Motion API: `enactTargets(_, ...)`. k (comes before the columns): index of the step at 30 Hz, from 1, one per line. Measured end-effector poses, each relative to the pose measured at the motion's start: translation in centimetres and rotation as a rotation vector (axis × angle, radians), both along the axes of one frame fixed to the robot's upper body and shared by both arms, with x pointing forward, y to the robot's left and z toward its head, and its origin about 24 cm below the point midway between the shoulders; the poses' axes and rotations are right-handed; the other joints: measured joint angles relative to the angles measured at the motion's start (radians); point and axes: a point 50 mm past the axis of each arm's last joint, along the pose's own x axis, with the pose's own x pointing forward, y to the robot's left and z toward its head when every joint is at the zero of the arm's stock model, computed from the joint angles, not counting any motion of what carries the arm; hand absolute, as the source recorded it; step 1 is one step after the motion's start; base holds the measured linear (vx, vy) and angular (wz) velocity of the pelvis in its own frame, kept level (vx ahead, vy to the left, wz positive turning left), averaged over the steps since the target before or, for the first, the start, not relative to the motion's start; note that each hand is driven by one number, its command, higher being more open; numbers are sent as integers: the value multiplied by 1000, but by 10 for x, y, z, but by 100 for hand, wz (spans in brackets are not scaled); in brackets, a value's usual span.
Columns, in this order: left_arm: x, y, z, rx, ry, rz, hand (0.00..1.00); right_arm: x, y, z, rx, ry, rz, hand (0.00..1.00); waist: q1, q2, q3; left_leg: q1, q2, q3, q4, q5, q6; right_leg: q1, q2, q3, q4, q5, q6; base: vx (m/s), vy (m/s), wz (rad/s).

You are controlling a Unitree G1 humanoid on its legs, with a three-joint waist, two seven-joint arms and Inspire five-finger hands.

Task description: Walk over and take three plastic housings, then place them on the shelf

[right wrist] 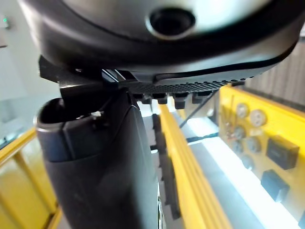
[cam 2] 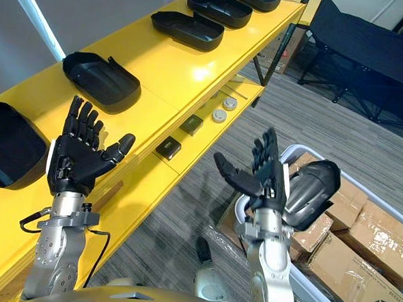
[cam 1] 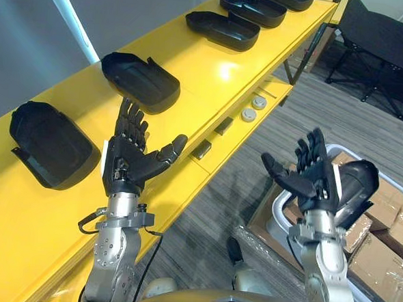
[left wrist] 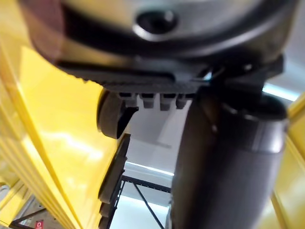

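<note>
Plastic housings [cam 1: 141,82]: we count five black ones in a row on top of the yellow shelf [cam 1: 213,73], running from near left to far right. The farthest is cut off at the frame edge. Another dark housing [cam 1: 357,184] lies in the white bin [cam 1: 278,207] at right, partly hidden behind the right robot hand [cam 1: 312,182]. We see the left robot hand [cam 1: 127,161] above the shelf's near edge. Both are empty, fingers spread straight.

We see five black, shallow, tub-like plastic housings [cam 1: 141,82] lying open side up in a single row along the top of the long glossy yellow shelf [cam 1: 213,73], the far ones closer together.
</note>
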Motion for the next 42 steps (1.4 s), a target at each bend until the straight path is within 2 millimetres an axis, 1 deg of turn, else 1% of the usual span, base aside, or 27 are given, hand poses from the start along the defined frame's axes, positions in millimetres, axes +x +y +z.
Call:
enactTargets(3,3,-6,4,-8,-25,-25,100,-18,0,-11,27,54,-30,100,-22,-6,35,51,-25,26,45,-6,11,8,-2,34,72,0,0,-55,86,-61)
enactTargets(5,4,-7,4,-4,-27,-37,100,-22,3,-12,75,40,-24,100,-21,-31,55,94,-43,92,64,-12,24,7,-2,-31,109,20,-1,-225,63,-111)
enactTargets(6,5,-7,5,4,-25,-39,100,-17,8,-8,101,1,12,100,-17,-33,65,96,-34,134,58,-5,50,5,-1,-91,63,106,-13,-315,-20,-103)
enactTargets(7,7,-7,5,7,-25,-39,100,-13,10,-4,106,-28,30,100,-18,-24,69,95,-33,159,35,-5,63,-21,-4,-144,106,76,-37,-411,-28,-111)
enactTargets(8,11,-7,4,21,-22,-54,100,-3,16,2,132,-72,65,100,-9,-35,69,82,-42,207,3,21,86,-90,-50,-275,320,-93,-116,-261,-22,-75)
enactTargets(9,12,-8,2,21,-7,-60,100,6,22,6,149,-100,104,100,-3,-31,70,63,-40,223,-11,48,88,-123,-93,-347,475,-184,-153,-323,-22,-65)
enactTargets(10,13,-9,-4,22,14,-72,100,21,35,6,135,-115,166,100,9,-24,70,45,-19,232,-32,85,84,-129,-184,-439,662,-251,-178,-238,-42,-41)
enactTargets(12,14,-12,-10,23,35,-93,100,35,50,-2,110,-77,207,100,33,-5,74,21,23,242,-38,112,69,-95,-267,-497,761,-261,-193,-196,-100,-41)
enactTargets(14,13,-13,-13,25,47,-105,100,40,66,-16,127,-7,241,100,72,-1,72,-10,73,261,-42,143,38,-39,-339,-514,764,-251,-177,-181,-313,-44)
enactTargets(15,11,-13,-14,21,54,-104,100,39,75,-20,151,10,249,100,84,-12,66,-38,96,268,-35,165,17,-4,-375,-508,728,-236,-156,-127,-481,-35)
enactTargets(17,8,-10,-18,-20,75,-99,100,32,78,-25,174,38,240,100,83,-30,58,-90,143,272,2,187,-11,57,-388,-496,611,-208,-113,-85,-430,-41)
enactTargets(18,6,-8,-21,-33,92,-87,100,27,77,-29,179,72,236,100,83,-56,47,-118,171,287,23,203,-38,104,-378,-514,453,-154,-23,-110,-555,-62)
enactTargets(19,8,-7,-24,-55,108,-90,100,21,72,-33,175,111,233,100,77,-76,35,-132,192,302,24,222,-72,155,-347,-540,333,-212,102,-130,-655,-73)
enactTargets(20,8,-8,-26,-60,120,-88,100,21,69,-34,167,123,232,100,71,-73,34,-131,210,308,16,234,-86,160,-326,-554,307,-247,123,-100,-530,-65)
enactTargets(21,8,-15,-32,-79,156,-99,100,16,59,-39,142,156,220,100,50,-58,26,-127,244,309,-11,261,-97,164,-285,-566,281,-296,106,-72,-444,-48)
enactTargets(22,7,-30,-39,-96,196,-157,100,8,38,-45,106,193,168,100,25,-42,19,-119,275,304,-47,304,-83,165,-243,-574,268,-317,85,-54,-408,-31)
enactTargets(23,6,-39,-40,-102,209,-195,100,2,27,-48,90,213,135,100,16,-29,15,-108,284,304,-64,330,-78,168,-230,-575,269,-322,75,-19,-321,-16)
enactTargets(25,1,-61,-39,-105,211,-312,100,-19,-2,-52,44,265,38,100,-2,-26,14,-65,287,304,-109,369,-78,177,-210,-562,266,-336,49,-24,-197,-31)
enactTargets(27,1,-65,-36,-103,191,-347,100,-24,-9,-51,34,267,13,100,-4,-26,13,-49,271,300,-132,366,-75,173,-205,-553,254,-338,45,-57,-34,-34)
enactTargets(28,0,-64,-32,-101,168,-362,100,-24,-10,-51,31,266,13,100,-3,-22,10,-53,247,275,-155,354,-57,151,-210,-543,254,-328,49,-74,19,-18)
enactTargets(30,0,-63,-31,-98,157,-367,100,-20,-8,-50,30,256,23,100,13,-14,5,-57,229,264,-183,324,-61,121,-212,-530,253,-312,57,-72,65,-14)
enactTargets(31,0,-61,-32,-89,158,-365,100,-10,-5,-48,1,244,28,100,24,-16,5,-63,204,263,-191,315,-82,107,-230,-520,241,-290,69,-91,160,-13)
enactTargets(34,-1,-52,-34,-45,160,-375,100,27,1,-47,-29,216,5,100,49,-44,20,-95,144,259,-171,310,-91,106,-281,-520,171,-214,91,-124,197,-4)
enactTargets(38,1,-47,-33,-6,142,-412,100,81,-18,-30,-38,167,-171,100,91,-50,44,-189,85,221,-126,310,-69,95,-331,-611,93,-102,88,-123,151,29)
enactTargets(40,7,-49,-29,9,111,-436,100,121,-40,2,-63,97,-286,100,95,-40,90,-259,62,172,-91,313,-56,88,-347,-664,77,-76,94,-139,122,53)
enactTargets(41,8,-50,-29,10,108,-441,100,125,-43,6,-70,87,-299,100,96,-37,96,-268,61,166,-88,314,-55,86,-348,-670,76,-75,95,-132,87,43)
enactTargets(42,11,-53,-28,17,100,-460,100,139,-58,28,-97,39,-349,100,110,-28,117,-306,57,148,-78,312,-60,64,-348,-676,74,-67,93,-99,53,23)
